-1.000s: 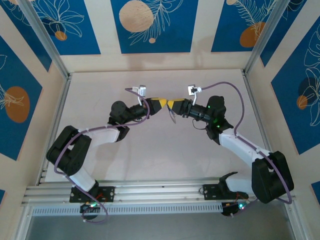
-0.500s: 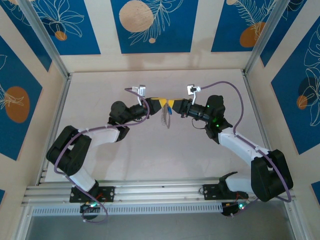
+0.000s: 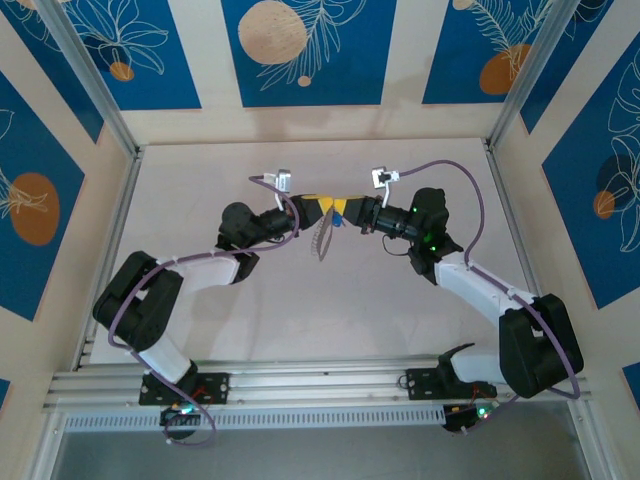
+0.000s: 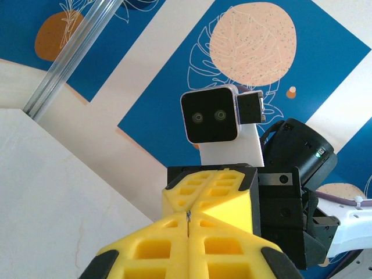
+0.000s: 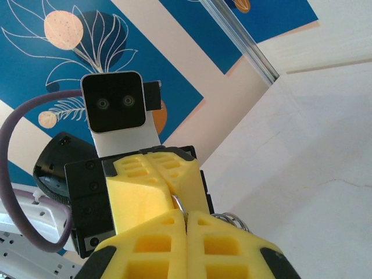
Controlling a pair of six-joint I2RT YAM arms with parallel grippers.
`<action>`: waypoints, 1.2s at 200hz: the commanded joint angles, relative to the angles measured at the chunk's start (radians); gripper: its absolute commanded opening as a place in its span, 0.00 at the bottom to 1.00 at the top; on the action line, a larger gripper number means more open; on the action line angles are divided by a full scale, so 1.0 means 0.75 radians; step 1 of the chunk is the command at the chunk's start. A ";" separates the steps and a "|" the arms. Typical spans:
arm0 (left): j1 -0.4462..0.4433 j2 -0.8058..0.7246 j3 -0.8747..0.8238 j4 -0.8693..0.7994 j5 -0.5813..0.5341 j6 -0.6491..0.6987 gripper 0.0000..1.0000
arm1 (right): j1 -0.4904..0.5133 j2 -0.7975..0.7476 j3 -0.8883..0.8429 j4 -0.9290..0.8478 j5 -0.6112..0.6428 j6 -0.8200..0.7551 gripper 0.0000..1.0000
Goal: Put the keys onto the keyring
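My two grippers meet tip to tip above the middle of the table, the left gripper (image 3: 327,208) from the left and the right gripper (image 3: 343,210) from the right. The grey keyring (image 3: 321,238) hangs under the meeting point. The key's blue head (image 3: 340,222) shows just below the right fingertips. The left gripper (image 4: 188,224) is shut, with a thin sliver of metal in its seam. The right gripper (image 5: 186,220) is shut on a thin silver wire of the keyring (image 5: 179,204). Its small coils (image 5: 230,220) stick out beside the pad.
The pale table (image 3: 300,300) lies well below both grippers. Aluminium posts (image 3: 118,125) and blue patterned walls (image 3: 300,50) enclose it on three sides. The arm bases sit on the rail (image 3: 320,385) at the near edge.
The right gripper has shut and pressed up against the left one. The hanging keyring has swung a little left, and the blue key head has come into sight.
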 commanded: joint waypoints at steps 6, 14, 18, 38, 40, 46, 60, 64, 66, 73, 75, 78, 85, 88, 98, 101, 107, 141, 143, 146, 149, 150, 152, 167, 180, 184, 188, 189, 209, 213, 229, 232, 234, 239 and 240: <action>-0.017 0.005 0.041 0.071 0.020 -0.001 0.00 | -0.002 0.002 0.041 0.012 -0.033 -0.015 0.00; -0.017 0.002 0.044 0.063 0.025 0.003 0.00 | -0.011 0.001 0.043 0.002 -0.037 -0.023 0.00; -0.017 -0.002 0.046 0.054 0.029 0.008 0.00 | -0.017 0.001 0.045 -0.007 -0.039 -0.028 0.00; 0.000 -0.046 0.070 -0.067 0.070 0.080 0.00 | -0.059 0.016 0.077 -0.071 -0.078 -0.064 0.00; 0.004 -0.052 0.074 -0.084 0.075 0.088 0.00 | -0.065 0.017 0.080 -0.078 -0.085 -0.067 0.00; 0.015 -0.073 0.083 -0.136 0.091 0.120 0.04 | -0.080 0.026 0.098 -0.097 -0.108 -0.082 0.00; 0.043 -0.121 0.115 -0.278 0.128 0.192 0.16 | -0.114 0.049 0.150 -0.168 -0.181 -0.127 0.00; 0.053 -0.133 0.126 -0.323 0.140 0.213 0.18 | -0.122 0.060 0.167 -0.190 -0.204 -0.141 0.00; 0.058 -0.141 0.131 -0.345 0.148 0.226 0.20 | -0.126 0.065 0.175 -0.199 -0.216 -0.148 0.00; 0.075 -0.164 0.152 -0.438 0.167 0.274 0.24 | -0.138 0.085 0.206 -0.236 -0.255 -0.172 0.00; 0.079 -0.170 0.160 -0.461 0.171 0.286 0.24 | -0.142 0.091 0.216 -0.246 -0.265 -0.179 0.00; 0.087 -0.178 0.169 -0.504 0.179 0.310 0.26 | -0.146 0.100 0.230 -0.266 -0.281 -0.191 0.00; 0.101 -0.195 0.194 -0.596 0.193 0.358 0.29 | -0.158 0.121 0.262 -0.300 -0.313 -0.213 0.00; 0.111 -0.201 0.199 -0.633 0.200 0.382 0.31 | -0.161 0.132 0.276 -0.314 -0.329 -0.221 0.00; 0.137 -0.211 0.236 -0.741 0.226 0.440 0.34 | -0.176 0.171 0.327 -0.367 -0.381 -0.256 0.00; 0.145 -0.212 0.247 -0.771 0.234 0.456 0.35 | -0.181 0.181 0.342 -0.388 -0.392 -0.266 0.00; 0.162 -0.210 0.270 -0.824 0.254 0.485 0.37 | -0.188 0.204 0.371 -0.426 -0.410 -0.288 0.00; 0.248 -0.144 0.420 -1.064 0.410 0.602 0.44 | -0.226 0.308 0.521 -0.627 -0.491 -0.413 0.00; 0.251 -0.137 0.430 -1.077 0.420 0.609 0.44 | -0.228 0.316 0.529 -0.637 -0.496 -0.421 0.00; 0.256 -0.129 0.447 -1.099 0.438 0.619 0.44 | -0.229 0.324 0.544 -0.654 -0.506 -0.432 0.00; 0.261 -0.120 0.462 -1.121 0.455 0.631 0.45 | -0.233 0.331 0.558 -0.672 -0.517 -0.442 0.00; 0.262 -0.116 0.467 -1.128 0.459 0.635 0.45 | -0.232 0.334 0.562 -0.677 -0.522 -0.446 0.00; 0.264 -0.109 0.478 -1.142 0.470 0.642 0.45 | -0.234 0.340 0.571 -0.688 -0.529 -0.454 0.00; 0.275 -0.065 0.559 -1.272 0.533 0.714 0.45 | -0.238 0.384 0.642 -0.779 -0.598 -0.508 0.00; 0.277 -0.030 0.629 -1.399 0.568 0.795 0.45 | -0.237 0.424 0.705 -0.876 -0.656 -0.568 0.00; 0.277 -0.017 0.650 -1.432 0.579 0.817 0.45 | -0.236 0.436 0.725 -0.899 -0.671 -0.582 0.00; 0.277 -0.005 0.668 -1.463 0.591 0.834 0.45 | -0.236 0.445 0.742 -0.921 -0.686 -0.596 0.00; 0.277 -0.002 0.672 -1.472 0.594 0.838 0.45 | -0.236 0.448 0.746 -0.928 -0.689 -0.599 0.00; 0.277 0.050 0.748 -1.568 0.643 0.895 0.45 | -0.225 0.497 0.813 -1.022 -0.719 -0.657 0.00; 0.277 0.058 0.754 -1.576 0.653 0.898 0.45 | -0.223 0.505 0.823 -1.037 -0.717 -0.668 0.00; 0.277 0.084 0.781 -1.596 0.673 0.909 0.45 | -0.214 0.524 0.844 -1.061 -0.719 -0.685 0.00; 0.277 0.087 0.785 -1.598 0.676 0.911 0.45 | -0.212 0.527 0.846 -1.061 -0.720 -0.684 0.00; 0.277 0.089 0.788 -1.602 0.678 0.912 0.45 | -0.213 0.528 0.848 -1.060 -0.721 -0.684 0.00; 0.277 0.094 0.794 -1.606 0.681 0.913 0.45 | -0.210 0.533 0.850 -1.063 -0.721 -0.684 0.00; 0.277 0.096 0.794 -1.607 0.682 0.914 0.45 | -0.210 0.534 0.850 -1.063 -0.721 -0.685 0.00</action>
